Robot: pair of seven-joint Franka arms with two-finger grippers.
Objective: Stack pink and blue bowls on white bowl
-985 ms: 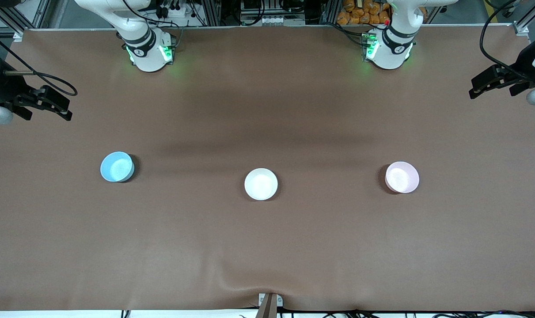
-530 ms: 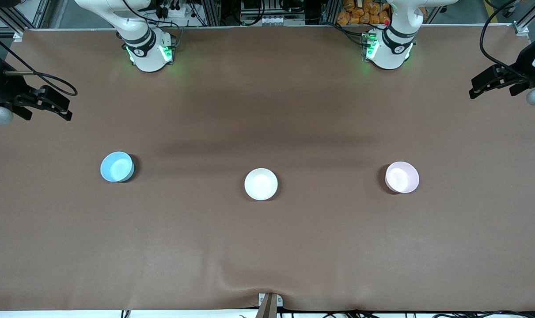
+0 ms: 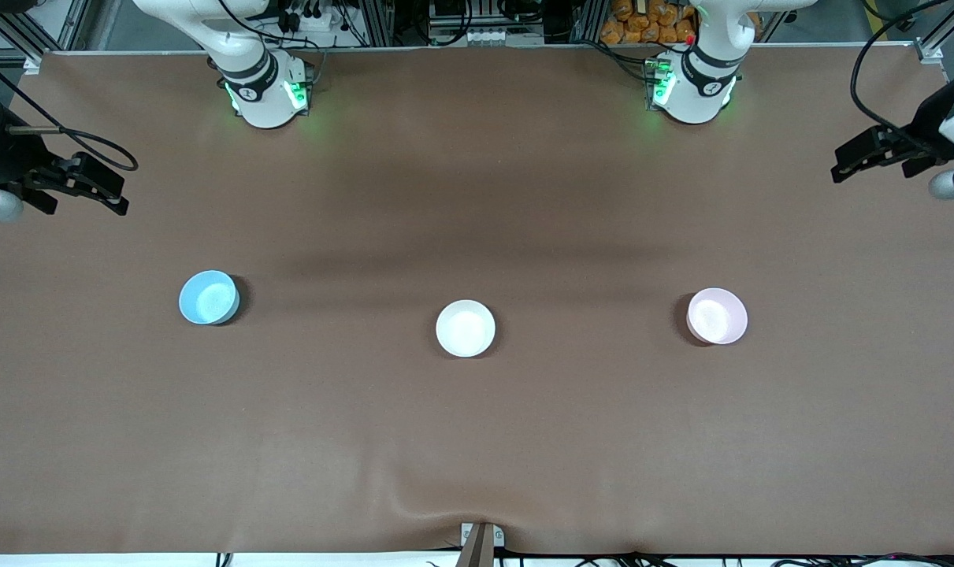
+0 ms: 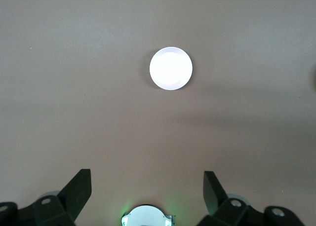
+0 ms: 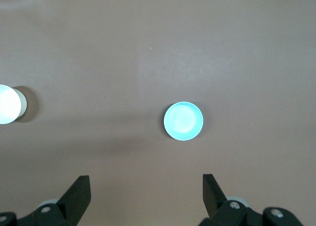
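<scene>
Three small round glossy bowls sat in a row across the middle of the front view on the brown table covering [image 3: 477, 197], well apart from one another. The light sky-blue bowl [image 3: 208, 297] stood toward the right arm's end, the white bowl [image 3: 465, 328] in the centre, and the pale pink bowl [image 3: 717, 316] toward the left arm's end. None was stacked or touched.

The right gripper [image 3: 106, 193] hung at that view's upper edge on the right arm's side, its fingers [image 5: 79, 192] spread wide and holding nothing. The left gripper [image 3: 851, 157] hung at the upper edge on the left arm's side, its fingers [image 4: 79, 192] equally wide and empty.
</scene>
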